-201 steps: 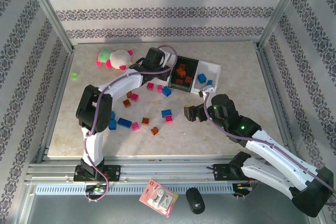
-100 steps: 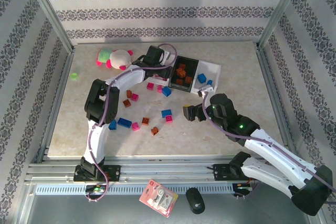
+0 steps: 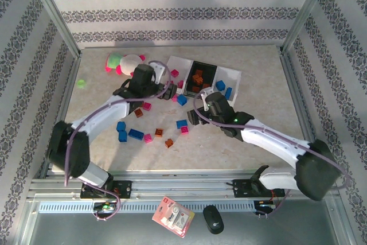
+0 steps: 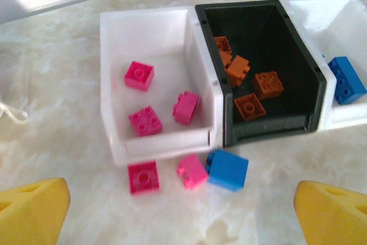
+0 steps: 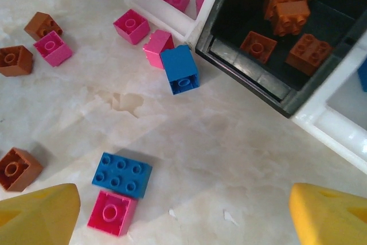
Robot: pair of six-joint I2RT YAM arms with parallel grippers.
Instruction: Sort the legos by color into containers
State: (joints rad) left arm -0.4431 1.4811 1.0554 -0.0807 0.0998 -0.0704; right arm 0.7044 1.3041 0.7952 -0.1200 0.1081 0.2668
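Three containers stand in a row: a white tray [image 4: 155,136] holding three pink legos [image 4: 139,75], a black tray [image 4: 269,124] with several orange-brown ones [image 4: 268,84], and a white tray [image 4: 344,120] with two blue ones [image 4: 346,80]. Two pink legos [image 4: 143,176] and a blue one [image 4: 227,169] lie just before the left tray. My left gripper [image 4: 183,222] [image 3: 162,89] hovers open there, nothing between its fingers. My right gripper [image 5: 183,222] [image 3: 193,119] is open over bare table, a blue six-stud lego [image 5: 121,175] and a magenta one [image 5: 112,212] beside its left finger.
Loose legos are scattered on the left-centre of the table: blue ones [image 3: 136,134], pink ones [image 3: 148,138] and brown ones [image 3: 138,112]. A pink-white plush toy [image 3: 126,63] lies at the back left, with a small green piece [image 3: 81,83] near the left edge.
My left gripper has opened and drawn back from over the left white tray toward the near left. My right arm has swung forward and left, toward the legos before the trays.
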